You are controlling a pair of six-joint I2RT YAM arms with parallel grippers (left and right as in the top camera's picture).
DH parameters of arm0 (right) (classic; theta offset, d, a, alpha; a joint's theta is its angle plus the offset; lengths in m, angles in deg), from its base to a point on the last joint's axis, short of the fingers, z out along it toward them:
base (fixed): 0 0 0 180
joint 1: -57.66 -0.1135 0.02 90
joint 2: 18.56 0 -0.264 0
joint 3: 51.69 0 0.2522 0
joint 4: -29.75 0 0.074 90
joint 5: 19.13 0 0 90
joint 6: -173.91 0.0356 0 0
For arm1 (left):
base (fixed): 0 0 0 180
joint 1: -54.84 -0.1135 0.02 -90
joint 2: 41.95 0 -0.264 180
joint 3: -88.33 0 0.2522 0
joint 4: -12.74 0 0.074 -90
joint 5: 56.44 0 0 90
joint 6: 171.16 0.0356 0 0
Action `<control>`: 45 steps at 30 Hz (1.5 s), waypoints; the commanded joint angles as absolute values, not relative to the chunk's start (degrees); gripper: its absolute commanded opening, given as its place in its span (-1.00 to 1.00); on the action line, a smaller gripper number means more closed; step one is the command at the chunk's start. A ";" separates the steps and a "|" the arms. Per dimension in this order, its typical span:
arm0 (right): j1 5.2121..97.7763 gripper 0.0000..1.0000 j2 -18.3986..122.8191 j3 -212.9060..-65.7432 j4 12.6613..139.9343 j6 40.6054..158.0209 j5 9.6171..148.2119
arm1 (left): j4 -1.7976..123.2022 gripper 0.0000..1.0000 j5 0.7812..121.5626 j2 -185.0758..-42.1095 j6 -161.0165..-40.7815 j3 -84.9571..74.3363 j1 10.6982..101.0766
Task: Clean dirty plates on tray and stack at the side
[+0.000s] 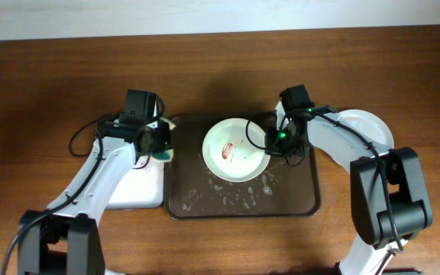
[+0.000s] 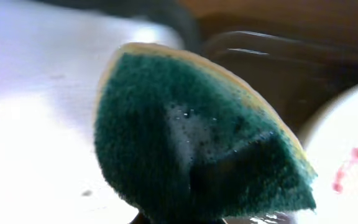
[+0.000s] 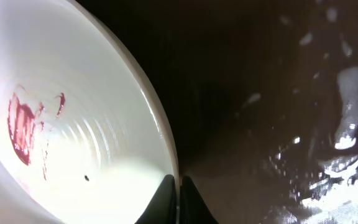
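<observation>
A white plate smeared with red sauce sits on the dark brown tray. My right gripper is shut on the plate's right rim; the wrist view shows both fingers pinching the rim of the plate, one inside and one outside. My left gripper is shut on a green sponge, held at the tray's left edge, just left of the plate. White plates lie stacked right of the tray, partly hidden by my right arm.
A smaller white-lined tray lies left of the brown tray, under my left arm. Water drops and foam dot the brown tray's front part. The wooden table extends all round.
</observation>
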State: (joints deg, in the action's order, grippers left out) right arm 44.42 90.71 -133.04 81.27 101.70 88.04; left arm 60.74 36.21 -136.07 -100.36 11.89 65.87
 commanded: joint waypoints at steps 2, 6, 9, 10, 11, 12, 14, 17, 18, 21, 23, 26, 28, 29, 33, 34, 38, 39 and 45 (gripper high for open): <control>41.71 -0.92 91.50 -132.84 82.73 101.39 86.90 | 57.43 -1.00 50.72 -136.84 -102.35 11.96 69.78; 38.17 -0.92 91.50 -132.84 82.65 101.41 86.71 | 54.79 -1.00 50.77 -139.18 -109.06 11.96 74.72; 37.43 -0.92 91.50 -132.84 82.32 101.43 86.66 | 51.05 -1.00 50.68 -141.25 -113.13 11.96 78.70; 37.43 -0.92 91.50 -132.84 82.32 101.41 86.66 | 49.50 -1.00 50.66 -142.65 -115.62 11.96 79.96; 37.43 -0.92 91.50 -132.84 82.32 101.41 86.66 | 48.78 -1.00 50.55 -143.72 -117.65 11.96 80.60; 37.43 -0.92 91.50 -132.84 82.32 101.41 86.66 | 48.08 -1.00 50.70 -144.99 -120.01 11.96 81.06; 37.43 -0.92 91.50 -132.84 82.32 101.41 86.66 | 47.05 -1.00 50.77 -146.96 -122.88 11.96 81.58; 37.43 -0.92 91.50 -132.84 82.28 101.41 86.66 | 44.85 -1.00 50.72 -148.57 -123.36 11.96 82.21; 37.43 -0.92 91.50 -132.84 82.28 101.41 86.66 | 43.95 -1.00 50.75 -149.14 -123.36 11.96 82.48; 37.43 -0.92 91.50 -132.84 82.28 101.41 86.66 | 42.55 -1.00 50.57 -150.89 -123.34 11.96 83.63; 37.43 -0.92 91.50 -132.84 82.30 101.39 86.66 | 42.42 -1.00 49.96 -151.94 -123.34 11.96 84.53; 37.43 -0.92 91.50 -132.84 82.32 101.39 86.66 | 44.43 -1.00 43.75 -153.56 -123.34 11.96 85.27; 37.43 -0.92 91.50 -132.84 82.34 101.41 86.68 | 48.04 -1.00 36.21 -153.58 -123.34 11.96 85.25; 37.43 -0.92 91.50 -132.84 82.36 101.39 86.68 | 50.09 -1.00 32.85 -153.54 -123.34 11.93 85.01; 37.43 -0.92 91.50 -132.84 82.54 101.37 86.66 | 57.06 -1.00 24.69 -151.72 -122.55 11.80 83.15; 37.43 -0.92 91.50 -132.84 82.52 101.39 86.66 | 57.26 -1.00 24.54 -150.54 -120.41 11.76 82.54; 37.43 -0.92 91.50 -132.84 82.54 101.39 86.66 | 55.21 -1.00 32.26 -144.38 -109.94 8.92 81.67; 37.43 -0.92 91.50 -132.84 82.54 101.39 86.66 | 53.33 -1.00 37.78 -143.61 -108.80 8.53 81.76; 37.43 -0.92 91.50 -132.84 82.54 101.39 86.66 | 49.19 -1.00 46.81 -147.90 -116.14 8.68 83.92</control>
